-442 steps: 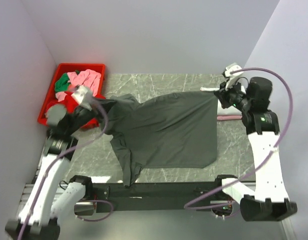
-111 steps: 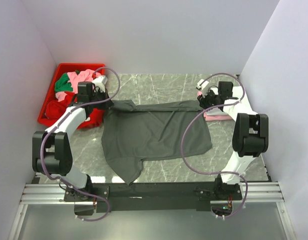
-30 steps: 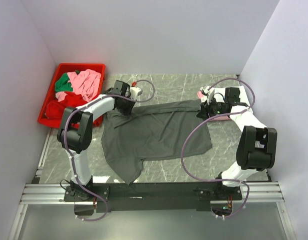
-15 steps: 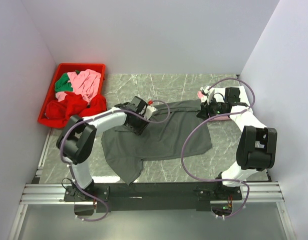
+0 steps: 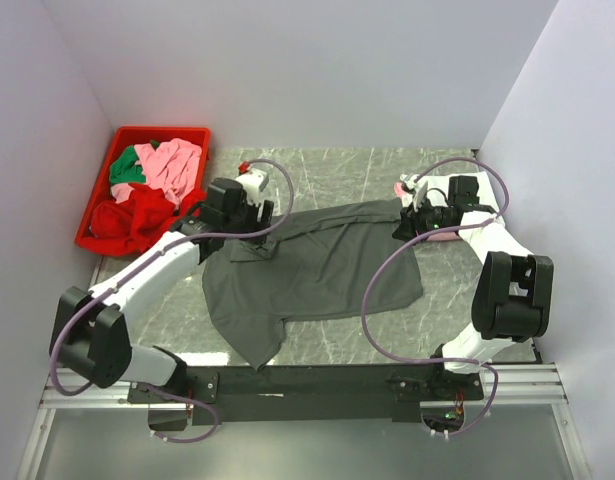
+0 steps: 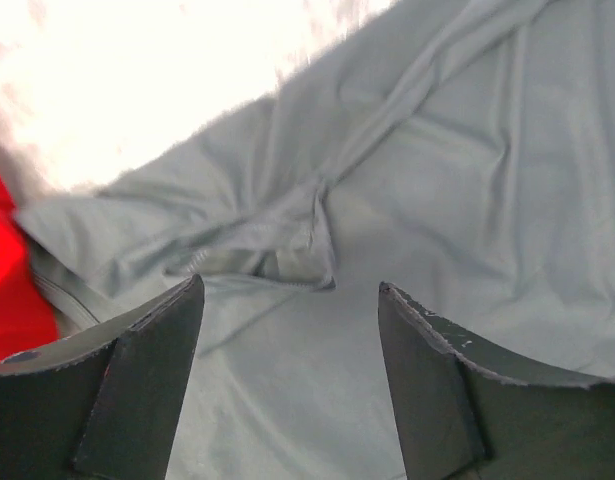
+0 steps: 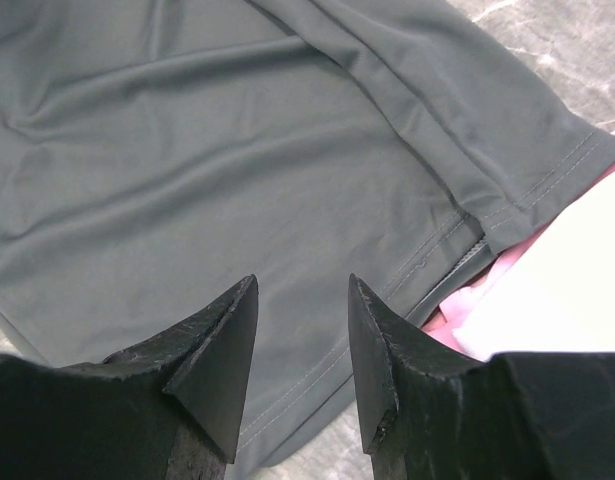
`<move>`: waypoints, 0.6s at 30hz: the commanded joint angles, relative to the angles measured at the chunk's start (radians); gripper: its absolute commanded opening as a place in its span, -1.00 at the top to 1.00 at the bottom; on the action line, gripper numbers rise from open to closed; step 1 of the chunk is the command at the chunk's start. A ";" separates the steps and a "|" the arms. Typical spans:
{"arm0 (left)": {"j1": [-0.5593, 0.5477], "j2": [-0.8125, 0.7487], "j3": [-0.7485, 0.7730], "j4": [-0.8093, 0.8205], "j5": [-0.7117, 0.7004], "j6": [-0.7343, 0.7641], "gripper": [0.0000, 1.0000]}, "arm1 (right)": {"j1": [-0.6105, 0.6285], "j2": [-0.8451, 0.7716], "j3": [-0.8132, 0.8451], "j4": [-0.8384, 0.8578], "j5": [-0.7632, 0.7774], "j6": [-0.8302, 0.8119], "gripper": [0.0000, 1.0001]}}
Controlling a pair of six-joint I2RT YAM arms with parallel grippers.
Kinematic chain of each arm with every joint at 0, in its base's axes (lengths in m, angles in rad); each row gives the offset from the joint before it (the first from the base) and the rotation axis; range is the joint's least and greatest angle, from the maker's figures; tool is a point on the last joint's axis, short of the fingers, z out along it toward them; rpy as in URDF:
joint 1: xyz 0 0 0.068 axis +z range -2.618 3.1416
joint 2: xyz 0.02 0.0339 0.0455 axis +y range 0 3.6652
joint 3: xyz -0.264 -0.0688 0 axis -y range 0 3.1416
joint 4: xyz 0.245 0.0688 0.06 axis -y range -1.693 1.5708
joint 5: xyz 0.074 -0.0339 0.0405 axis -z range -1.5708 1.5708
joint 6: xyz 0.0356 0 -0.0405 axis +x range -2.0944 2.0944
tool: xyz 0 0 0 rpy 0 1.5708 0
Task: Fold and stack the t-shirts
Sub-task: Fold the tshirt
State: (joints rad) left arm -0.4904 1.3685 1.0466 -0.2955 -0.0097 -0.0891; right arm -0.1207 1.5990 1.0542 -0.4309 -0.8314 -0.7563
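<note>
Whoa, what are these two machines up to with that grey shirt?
Two robot arms are working at folding t-shirts. A dark grey t-shirt lies spread, rumpled, on the table. The left gripper hovers open over its bunched end, the right gripper open over the opposite hem, beside pink cloth. Neither holds anything. Pink, red and green shirts wait in the red bin.

Large t-shirt (image 5: 327,270) spread on table (image 5: 327,165), bin (image 5: 157,130) of shirts (image 5: 167,165) far left, another shirt (image 7: 467,315) under right corner

- My table (image 5: 332,172) looks grey-veined, perhaps marble.
- A red bin (image 5: 162,130) sits at its far left corner.
- Pale walls (image 5: 287,70) surround it.
</note>
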 commanded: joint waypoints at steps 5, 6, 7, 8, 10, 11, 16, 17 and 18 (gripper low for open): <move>0.010 0.050 -0.059 0.045 0.047 -0.037 -0.45 | 0.004 -0.001 0.047 -0.023 -0.006 -0.009 0.03; 0.025 0.091 -0.048 0.036 0.051 -0.032 -0.35 | 0.007 0.006 0.055 -0.029 -0.006 -0.006 0.03; 0.033 0.122 -0.033 0.021 0.048 -0.025 -0.28 | 0.012 0.019 0.067 -0.038 -0.008 -0.002 0.03; 0.035 0.156 0.007 0.004 0.054 0.006 -0.22 | 0.015 0.024 0.072 -0.043 -0.011 0.002 0.03; 0.033 0.260 0.052 -0.057 0.077 0.034 0.01 | 0.023 0.029 0.073 -0.040 -0.005 0.009 0.03; 0.030 0.291 0.094 -0.074 0.106 0.054 0.09 | 0.030 0.027 0.069 -0.037 0.003 0.012 0.03; 0.006 0.385 0.167 -0.087 0.135 0.048 0.21 | 0.044 0.030 0.067 -0.035 0.011 0.018 0.03; 0.003 0.392 0.182 -0.088 0.137 0.029 0.22 | 0.044 0.030 0.067 -0.035 0.011 0.020 0.03; 0.000 0.411 0.191 -0.091 0.131 0.020 0.23 | 0.044 0.030 0.067 -0.035 0.012 0.020 0.03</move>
State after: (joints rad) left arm -0.4774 1.7794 1.1671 -0.3798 0.0826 -0.0631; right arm -0.0818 1.6257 1.0878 -0.4652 -0.8200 -0.7483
